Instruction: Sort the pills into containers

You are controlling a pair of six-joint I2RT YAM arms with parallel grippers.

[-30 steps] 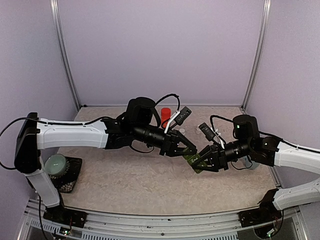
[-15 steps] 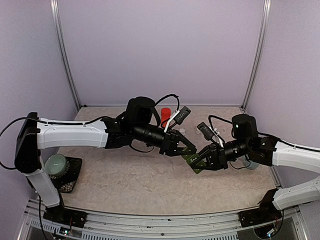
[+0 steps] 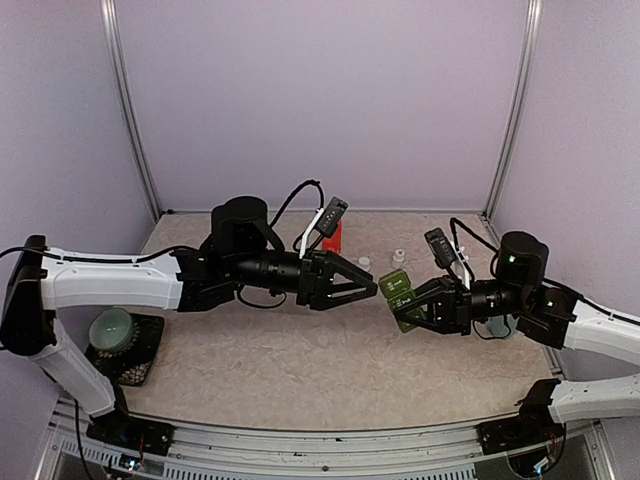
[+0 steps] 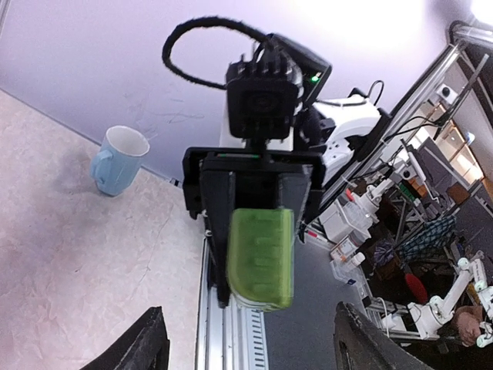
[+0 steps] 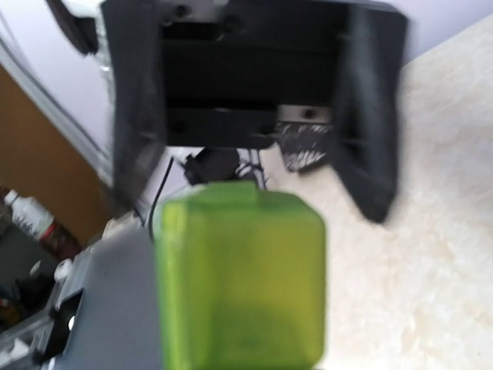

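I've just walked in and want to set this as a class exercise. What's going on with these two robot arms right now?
The right gripper is shut on the green container strip, holding it up off the table. The left gripper faces the strip with its jaws open and a wide gap between them, touching nothing. A red bottle and a pale blue mug stand on the table. No pills show clearly.
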